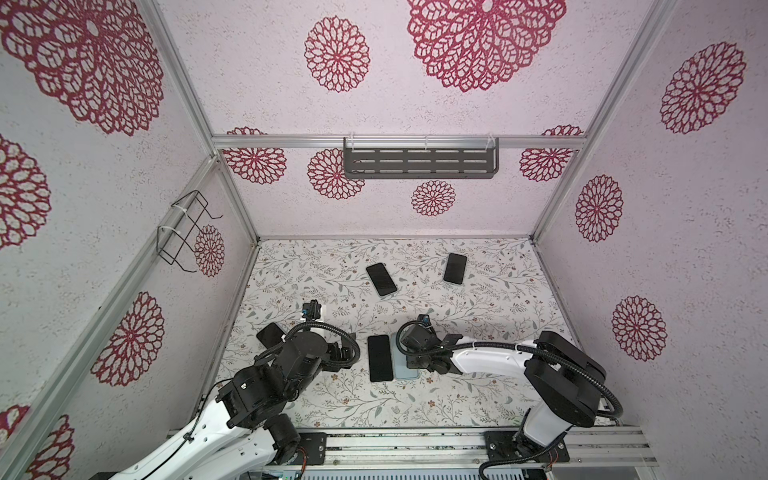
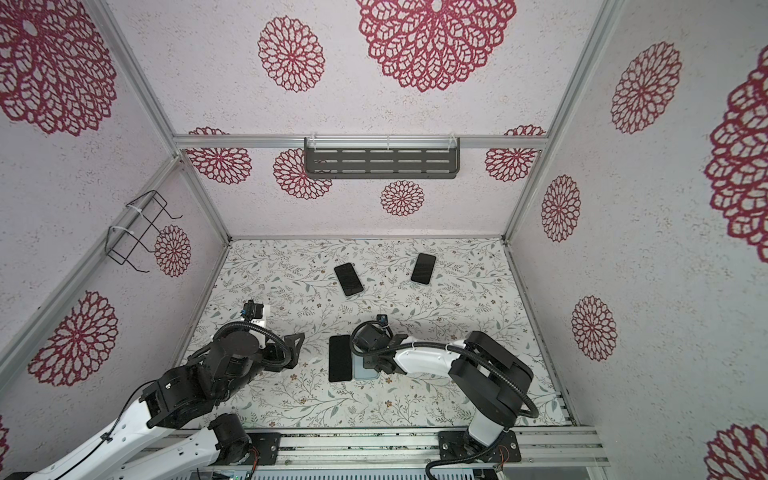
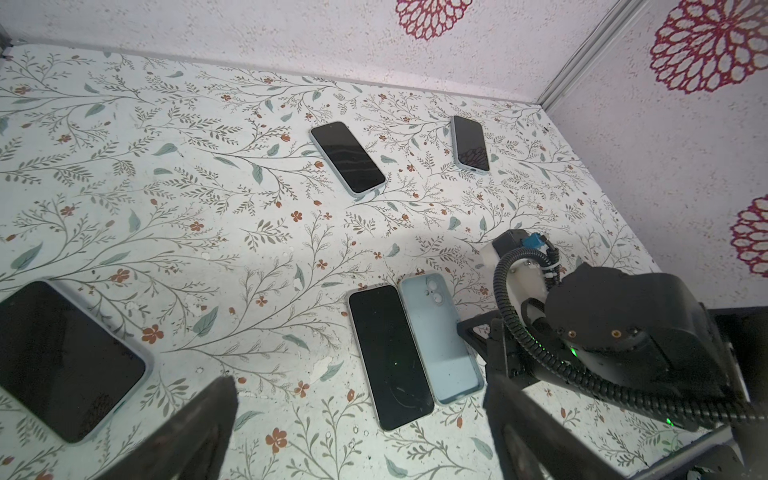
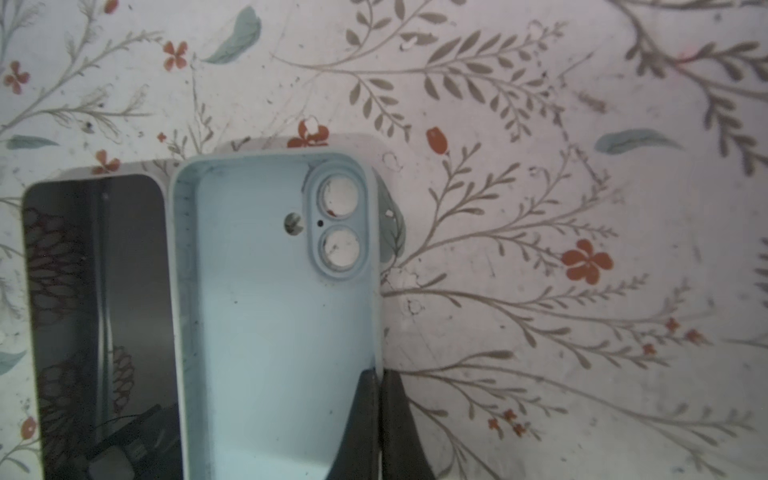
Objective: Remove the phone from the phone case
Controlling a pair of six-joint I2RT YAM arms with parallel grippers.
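Phone (image 3: 388, 355) lies bare and screen-up on the table (image 3: 187, 174), its long edge touching the empty phone case (image 3: 440, 336) beside it. Your right gripper (image 4: 379, 376) is pinched tight on the phone case's long wall, on the side away from the phone, with one finger inside the shell and one outside. Your left gripper (image 2: 294, 349) hangs spread wide just beside the phone on its other side, holding nothing. The phone is a flat black glass slab with rounded corners. The phone case is a pale blue, matte, shallow shell with a raised oval camera surround, two round holes and a smaller hole beside them. The table has a white surface printed with grey-green sprigs and small rust flowers, scuffed in places. You can count four phones and one empty case: the bare one, a near cased phone (image 3: 62, 361) by your left arm, then a far phone (image 3: 347, 157) and a second far phone (image 3: 470, 143), both rimmed in pale blue and well apart from the grippers. Beyond them, one black wire rack (image 1: 183, 232) and one dark slotted shelf (image 1: 419, 162) hang on the walls.
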